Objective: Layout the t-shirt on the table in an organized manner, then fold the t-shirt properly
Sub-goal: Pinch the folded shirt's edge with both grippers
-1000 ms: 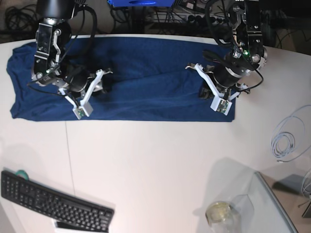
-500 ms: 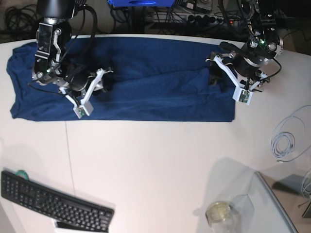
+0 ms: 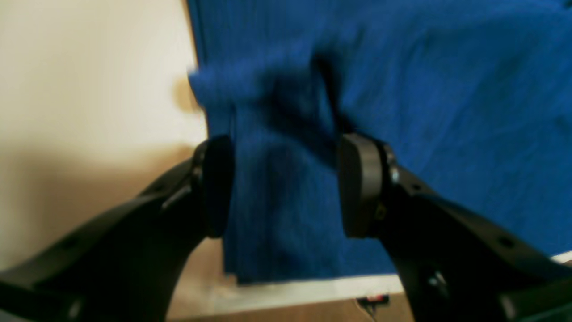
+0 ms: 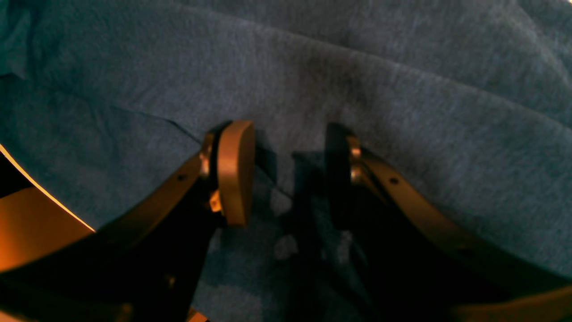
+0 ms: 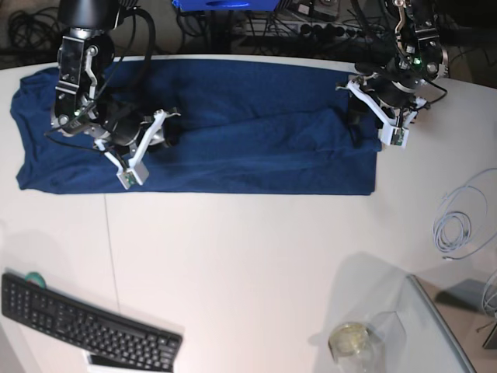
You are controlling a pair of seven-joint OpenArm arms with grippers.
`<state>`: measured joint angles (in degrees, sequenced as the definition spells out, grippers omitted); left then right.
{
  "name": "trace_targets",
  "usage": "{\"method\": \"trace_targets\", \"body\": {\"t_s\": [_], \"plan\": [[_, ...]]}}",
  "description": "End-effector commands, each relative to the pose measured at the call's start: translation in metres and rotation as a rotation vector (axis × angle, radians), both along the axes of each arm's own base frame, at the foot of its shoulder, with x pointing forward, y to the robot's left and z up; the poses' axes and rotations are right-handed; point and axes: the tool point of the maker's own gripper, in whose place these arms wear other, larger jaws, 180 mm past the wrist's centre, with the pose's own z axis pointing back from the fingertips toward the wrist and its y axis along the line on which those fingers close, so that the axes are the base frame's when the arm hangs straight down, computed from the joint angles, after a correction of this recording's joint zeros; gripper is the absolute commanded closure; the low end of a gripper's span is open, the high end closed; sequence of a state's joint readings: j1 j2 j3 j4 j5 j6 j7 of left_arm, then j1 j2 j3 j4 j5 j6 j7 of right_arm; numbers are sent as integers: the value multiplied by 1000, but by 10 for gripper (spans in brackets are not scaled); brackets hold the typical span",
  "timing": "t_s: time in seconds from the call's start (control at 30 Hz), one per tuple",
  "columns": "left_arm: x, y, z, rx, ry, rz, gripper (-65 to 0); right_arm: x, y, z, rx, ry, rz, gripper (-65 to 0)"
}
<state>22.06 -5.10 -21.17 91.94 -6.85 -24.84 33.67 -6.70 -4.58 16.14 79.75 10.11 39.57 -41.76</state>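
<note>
The navy t-shirt is lying as a long creased band across the far side of the white table (sleeve end bunching at one side). The left gripper is standing parted over its edge, gripping nothing. The right gripper is resting half-open on the cloth, a small ridge rising between its fingers.

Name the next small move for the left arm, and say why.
Probably close the left gripper on the t-shirt's side edge. Its jaws stand open astride that edge by the table, with a raised fold of cloth just ahead and nothing pinched yet.
</note>
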Motion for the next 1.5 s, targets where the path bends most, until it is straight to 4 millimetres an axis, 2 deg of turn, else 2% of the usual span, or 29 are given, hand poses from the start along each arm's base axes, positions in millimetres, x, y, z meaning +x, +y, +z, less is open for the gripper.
{"method": "trace_targets", "body": {"t_s": [0.0, 0.1, 0.27, 0.37, 0.43, 0.53, 0.57, 0.63, 0.7, 0.73, 0.93, 1.1, 1.2, 1.33, 1.47], "plan": [[12, 0, 9, -5, -53, -2, -346, 10, 1, 9, 13, -42, -1, -245], [15, -1, 5, -14, -50, 3, -346, 10, 1, 9, 13, -42, -1, -245], [33, -10, 11, -40, -87, 12, -346, 11, 1, 9, 15, -44, -1, -245], [36, -12, 4, -52, -74, 15, -346, 11, 1, 9, 15, -44, -1, -245], [36, -24, 1, -66, -64, -14, -337, 11, 1, 9, 13, -44, -1, -245], [36, -31, -1, -68, -58, -37, -324, 11, 0, 10, 13, -45, -4, -245], [36, -32, -1, -67, -58, -40, -295, 11, 0, 10, 13, -45, -4, -245], [38, -31, 3, -62, -70, -38, -179, 11, 0, 10, 13, -45, -4, -245], [41, -28, 11, -47, -90, -44, -35, 11, 0, 10, 13, -45, -4, -245], [43, -27, 16, -42, -104, -45, 0, 11, 0, 10, 13, -45, -4, -245], [48, -21, 37, 6, -153, -80, 0, 12, 1, 10, 15, -47, -3, -245], [41, -12, 34, 51, -65, -93, 0, 12, 1, 10, 15, -47, -3, -245], [43, -10, 39, 71, -72, -101, 0, 12, 1, 10, 16, -47, -3, -245], [40, 2, 37, 185, -45, -121, 0, 13, 2, 11, 18, -48, -3, -245], [43, -13, 38, 268, -43, -214, 0, 13, 2, 11, 18, -48, -3, -245]]}}
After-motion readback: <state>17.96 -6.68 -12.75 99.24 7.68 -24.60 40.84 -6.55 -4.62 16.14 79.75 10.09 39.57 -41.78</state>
